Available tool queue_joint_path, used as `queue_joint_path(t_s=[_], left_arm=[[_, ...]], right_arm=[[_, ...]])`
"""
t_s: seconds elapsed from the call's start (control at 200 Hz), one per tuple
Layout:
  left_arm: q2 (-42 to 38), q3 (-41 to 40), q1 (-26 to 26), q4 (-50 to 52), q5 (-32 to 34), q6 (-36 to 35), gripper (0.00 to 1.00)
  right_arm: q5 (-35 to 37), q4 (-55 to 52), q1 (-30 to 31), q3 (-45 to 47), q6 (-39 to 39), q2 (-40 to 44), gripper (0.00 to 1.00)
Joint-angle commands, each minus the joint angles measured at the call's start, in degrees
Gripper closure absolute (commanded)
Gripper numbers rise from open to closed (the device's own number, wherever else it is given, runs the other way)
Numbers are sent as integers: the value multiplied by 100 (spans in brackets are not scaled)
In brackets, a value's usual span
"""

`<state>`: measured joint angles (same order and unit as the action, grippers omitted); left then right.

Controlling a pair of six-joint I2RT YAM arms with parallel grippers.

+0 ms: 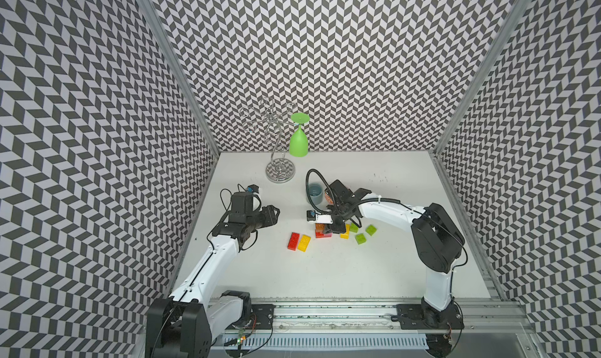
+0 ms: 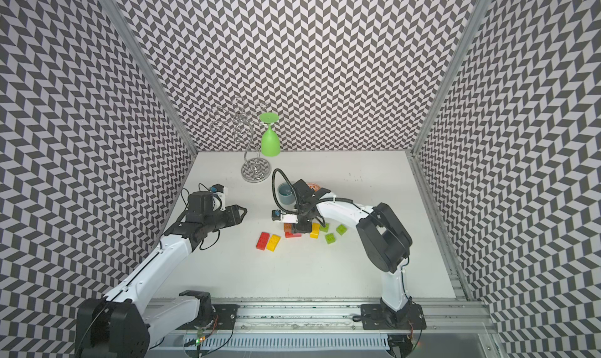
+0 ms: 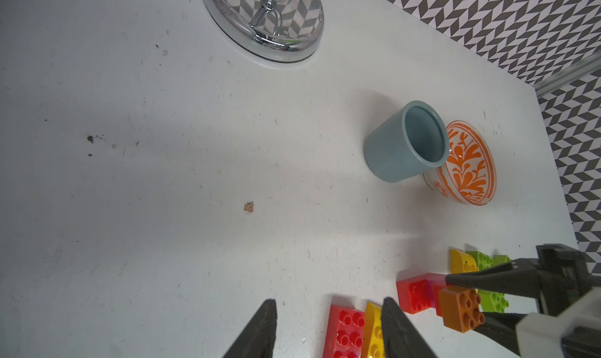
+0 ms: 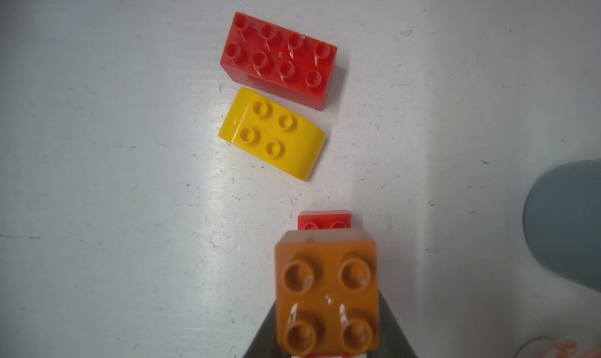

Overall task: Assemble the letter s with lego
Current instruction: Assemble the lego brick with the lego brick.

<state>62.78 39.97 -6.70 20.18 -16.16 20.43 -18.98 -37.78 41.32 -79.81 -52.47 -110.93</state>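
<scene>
My right gripper (image 4: 327, 340) is shut on an orange-brown square lego brick (image 4: 327, 294), held just above a red brick (image 4: 323, 221) that is joined to a pink one (image 3: 437, 283). A long red brick (image 1: 294, 241) and a yellow brick (image 1: 304, 243) lie side by side on the table to the left. Right of the held brick lie another yellow brick (image 1: 345, 231) and three lime green bricks (image 1: 360, 239). My left gripper (image 3: 329, 301) hangs open and empty left of the bricks, its fingertips behind and to the left of the red and yellow pair.
A blue-grey cup (image 1: 314, 193) and an orange-patterned bowl (image 3: 468, 164) stand just behind the right gripper. A chrome glass rack (image 1: 279, 171) with an upturned green wine glass (image 1: 298, 141) stands at the back. Patterned walls enclose three sides.
</scene>
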Motion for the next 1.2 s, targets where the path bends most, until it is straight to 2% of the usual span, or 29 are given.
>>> queue_joint_path(t_s=[0.0, 0.671, 0.956, 1.102, 1.192], left_arm=[[-12, 2, 23, -41, 6, -52, 47], [-39, -11, 20, -32, 19, -61, 46], [-37, -1, 24, -38, 13, -57, 46], [-38, 1, 27, -40, 15, -57, 46], [-32, -5, 27, -34, 11, -63, 46]], right_arm=[[304, -230, -36, 271, -176, -394, 100], [123, -62, -203, 764, -238, -209, 100], [227, -174, -212, 524, -207, -232, 100], [135, -284, -212, 322, -189, -270, 72], [75, -277, -212, 262, -177, -265, 64]])
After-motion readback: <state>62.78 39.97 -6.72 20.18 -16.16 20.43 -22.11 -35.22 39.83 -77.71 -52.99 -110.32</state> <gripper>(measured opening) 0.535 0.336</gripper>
